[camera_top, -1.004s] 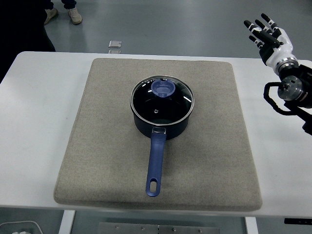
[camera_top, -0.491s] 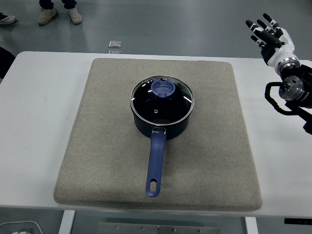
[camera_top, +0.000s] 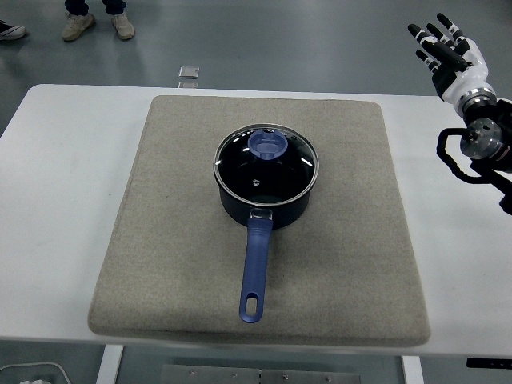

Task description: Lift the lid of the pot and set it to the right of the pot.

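Lid [camera_top: 266, 163] seated on the pot [camera_top: 264, 200] at mid-mat [camera_top: 160, 240], blue knob [camera_top: 267, 145] up, right hand [camera_top: 449, 53] well off to the pot's right and beyond, fingers spread and empty; best brought over the knob, pinched squarely, lifted straight, set down right of the pot.
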You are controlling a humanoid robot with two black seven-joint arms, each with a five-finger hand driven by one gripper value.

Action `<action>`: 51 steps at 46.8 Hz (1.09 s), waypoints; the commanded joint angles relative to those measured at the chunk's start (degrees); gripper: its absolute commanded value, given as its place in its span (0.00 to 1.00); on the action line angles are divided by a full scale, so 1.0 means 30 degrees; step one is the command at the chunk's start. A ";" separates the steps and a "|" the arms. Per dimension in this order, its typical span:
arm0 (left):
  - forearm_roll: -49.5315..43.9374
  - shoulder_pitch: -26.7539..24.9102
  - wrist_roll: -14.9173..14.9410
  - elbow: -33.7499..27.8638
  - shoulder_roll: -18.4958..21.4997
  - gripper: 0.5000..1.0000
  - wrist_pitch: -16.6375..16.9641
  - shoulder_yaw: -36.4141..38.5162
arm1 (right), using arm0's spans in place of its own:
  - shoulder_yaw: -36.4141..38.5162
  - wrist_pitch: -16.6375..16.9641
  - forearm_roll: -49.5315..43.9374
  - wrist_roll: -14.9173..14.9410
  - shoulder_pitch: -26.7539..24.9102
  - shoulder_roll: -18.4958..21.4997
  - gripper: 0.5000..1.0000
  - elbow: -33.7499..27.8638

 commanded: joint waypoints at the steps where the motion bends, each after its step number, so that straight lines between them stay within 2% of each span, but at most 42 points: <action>1: 0.0001 0.0000 -0.0001 0.0000 0.0000 1.00 0.0011 -0.0029 | 0.0003 -0.0184 0.0023 0.0002 -0.0061 0.0011 0.83 0.0001; 51: 0.0001 0.0000 -0.0001 0.0029 0.0000 1.00 0.0011 0.0000 | -0.0202 -0.0213 -0.0473 0.0060 -0.0149 0.0011 0.83 -0.0263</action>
